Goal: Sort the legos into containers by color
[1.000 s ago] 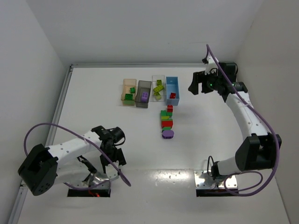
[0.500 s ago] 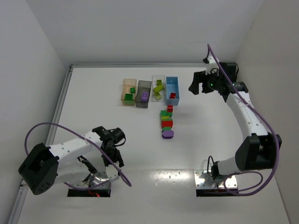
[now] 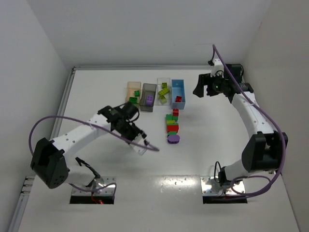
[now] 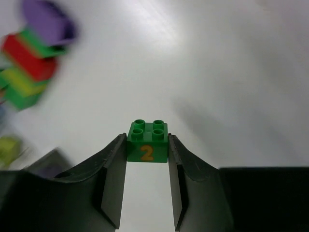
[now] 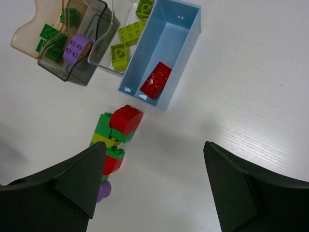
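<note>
White tabletop, mid-sort. The left gripper [image 4: 147, 141] is clamped on a dark green brick [image 4: 147, 135] held above the table, probably bound for the tan-orange bin [image 3: 131, 87], which holds matching greens. The right gripper [image 5: 154, 181], wide and empty, hovers by the blue bin [image 5: 169, 43] and the unsorted stack [image 3: 172, 126].

The green lego [image 4: 147, 144] is smooth, shiny plastic. The black fingers [image 4: 113, 179] beside it look dull. The white table [image 4: 231, 72] is smooth and a bit shiny. The blue bin [image 5: 169, 43] is plastic.
</note>
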Robot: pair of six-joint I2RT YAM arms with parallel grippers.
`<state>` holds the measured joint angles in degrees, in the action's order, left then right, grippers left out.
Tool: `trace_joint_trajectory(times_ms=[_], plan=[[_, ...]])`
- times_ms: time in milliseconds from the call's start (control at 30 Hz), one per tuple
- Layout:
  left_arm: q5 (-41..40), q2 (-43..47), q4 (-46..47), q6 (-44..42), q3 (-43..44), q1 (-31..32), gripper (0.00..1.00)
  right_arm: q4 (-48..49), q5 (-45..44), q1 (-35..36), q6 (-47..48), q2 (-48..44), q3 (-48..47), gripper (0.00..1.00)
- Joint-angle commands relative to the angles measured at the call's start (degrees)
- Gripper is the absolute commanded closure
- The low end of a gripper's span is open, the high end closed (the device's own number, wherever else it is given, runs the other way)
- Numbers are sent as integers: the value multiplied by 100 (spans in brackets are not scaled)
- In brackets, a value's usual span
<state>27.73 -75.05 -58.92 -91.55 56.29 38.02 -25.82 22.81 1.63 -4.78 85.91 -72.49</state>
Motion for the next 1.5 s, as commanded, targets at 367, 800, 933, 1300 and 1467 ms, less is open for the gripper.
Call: trace_joint_trajectory(times_ms=[367, 800, 933, 1300, 1467], plan=[[-364, -3726, 2007, 7017, 5537, -1840, 73, 297, 207, 22, -234, 532, -802, 18], [-751, -5125, 1875, 7880, 6306, -2334, 73, 245, 312, 22, -111, 585, -802, 18], [-961, -5275, 1813, 7828, 6306, -2334, 67, 245, 312, 22, -111, 637, -802, 18], [-1111, -5389, 1813, 8047, 6192, -2607, 59, 245, 312, 22, -111, 638, -688, 18], [-1322, -5389, 1813, 7995, 6060, -2607, 21, 245, 312, 22, -111, 585, -688, 18]])
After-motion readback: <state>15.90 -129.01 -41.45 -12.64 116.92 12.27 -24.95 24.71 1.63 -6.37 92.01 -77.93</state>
